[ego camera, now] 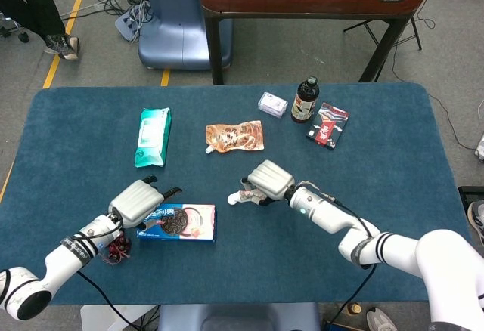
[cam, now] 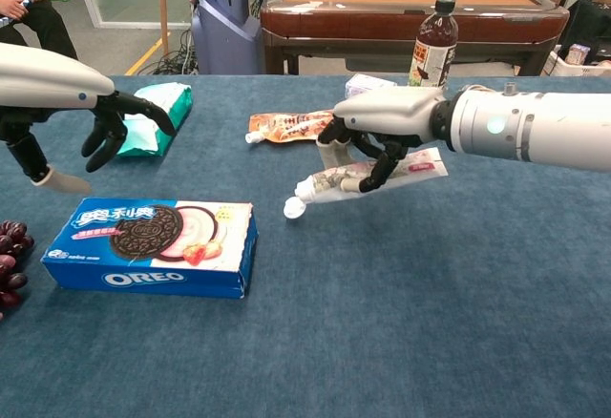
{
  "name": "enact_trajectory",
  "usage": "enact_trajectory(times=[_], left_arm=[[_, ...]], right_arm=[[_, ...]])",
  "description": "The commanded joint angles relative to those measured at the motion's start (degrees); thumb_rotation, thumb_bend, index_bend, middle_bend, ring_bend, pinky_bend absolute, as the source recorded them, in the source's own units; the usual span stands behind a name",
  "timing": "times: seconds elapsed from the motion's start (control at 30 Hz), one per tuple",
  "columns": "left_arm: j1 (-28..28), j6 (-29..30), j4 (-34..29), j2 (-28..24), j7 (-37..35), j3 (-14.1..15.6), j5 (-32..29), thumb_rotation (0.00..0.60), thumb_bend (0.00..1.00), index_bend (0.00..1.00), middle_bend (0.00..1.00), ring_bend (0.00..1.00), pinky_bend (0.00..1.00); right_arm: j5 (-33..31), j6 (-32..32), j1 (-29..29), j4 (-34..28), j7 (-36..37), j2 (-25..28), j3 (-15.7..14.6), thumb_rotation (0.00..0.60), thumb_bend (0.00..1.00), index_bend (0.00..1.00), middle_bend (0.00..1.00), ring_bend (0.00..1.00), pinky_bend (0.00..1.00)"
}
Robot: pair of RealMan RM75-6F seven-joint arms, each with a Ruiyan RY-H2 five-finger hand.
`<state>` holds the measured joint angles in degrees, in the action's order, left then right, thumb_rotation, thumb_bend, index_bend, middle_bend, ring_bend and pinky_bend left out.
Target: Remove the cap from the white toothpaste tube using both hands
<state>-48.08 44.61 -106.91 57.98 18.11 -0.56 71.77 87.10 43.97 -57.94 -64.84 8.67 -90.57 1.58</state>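
The white toothpaste tube (cam: 420, 163) lies low over the blue table (cam: 430, 294), pointing left. My right hand (cam: 377, 136) grips its middle with fingers curled round it; in the head view this hand (ego camera: 270, 180) covers most of the tube. A round white cap (cam: 293, 208) sits just below the tube's left end, and I cannot tell whether it is still joined. The cap (ego camera: 233, 198) also shows from the head camera. My left hand (cam: 110, 117) hovers far to the left with fingers spread and nothing in it, beside the Oreo box (ego camera: 181, 222).
The Oreo box (cam: 153, 246) lies front left, with dark grapes (cam: 8, 265) at its left. A green wipes pack (ego camera: 153, 136), an orange pouch (ego camera: 236, 136), a small white packet (ego camera: 272, 104), a dark bottle (ego camera: 305, 100) and a red-black packet (ego camera: 328, 125) line the far side.
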Motion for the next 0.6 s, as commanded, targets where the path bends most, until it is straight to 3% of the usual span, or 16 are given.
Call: enact_trajectory(times=[0.03,0.1,0.17,0.3,0.37,0.43,0.6], left_arm=[[0.2,0.1,-0.1,-0.1,0.1,0.0,-0.1,0.6,0.25,0.13,0.56,0.48,0.15],[0.3,0.1,-0.1,-0.2,0.1,0.0,-0.1,0.6,0.25,0.13,0.56,0.48,0.15],[0.5,0.2,-0.2,-0.3,0.1,0.0,-0.1,0.6,0.25,0.13,0.56,0.48,0.15],[0.8,0.5,-0.2,-0.5,-0.2,-0.2,-0.1,0.6,0.25,0.13,0.56,0.48,0.15],[1.0,0.7,0.0,-0.5,-0.5,-0.3,0.0,0.6,0.25,0.13,0.56,0.48,0.15],[1.2,0.8,0.2,-0.3,-0.8,-0.4,0.1,0.6,0.25,0.13,0.56,0.48,0.15],[1.8,1.5,0.6,-0.2,-1.6,-0.8,0.1,0.6,0.25,0.13,0.56,0.48,0.15]], right_arm=[[-0.4,-0.7,0.3,0.8,-1.2,-1.0,-0.1,0.6,0.55,0.7,0.62,0.58,0.42],[-0.4,-0.4,0.5,1.3,-2.1,-1.3,0.0,0.6,0.53,0.68,0.59,0.57,0.42],[-0.8,-0.3,0.7,1.3,-2.5,-1.3,0.3,0.6,0.5,0.59,0.53,0.53,0.41],[-1.4,-1.0,0.8,0.1,-4.5,0.2,0.5,0.6,0.42,0.33,0.4,0.43,0.38],[-2.1,-1.2,1.1,-1.0,-5.6,1.0,0.7,0.6,0.36,0.11,0.31,0.37,0.35],[-2.7,-0.7,1.5,-2.0,-6.1,1.6,1.2,0.6,0.34,0.02,0.27,0.35,0.34],[-4.4,1.6,2.8,-5.3,-8.3,5.2,3.0,0.6,0.32,0.0,0.23,0.32,0.33]])
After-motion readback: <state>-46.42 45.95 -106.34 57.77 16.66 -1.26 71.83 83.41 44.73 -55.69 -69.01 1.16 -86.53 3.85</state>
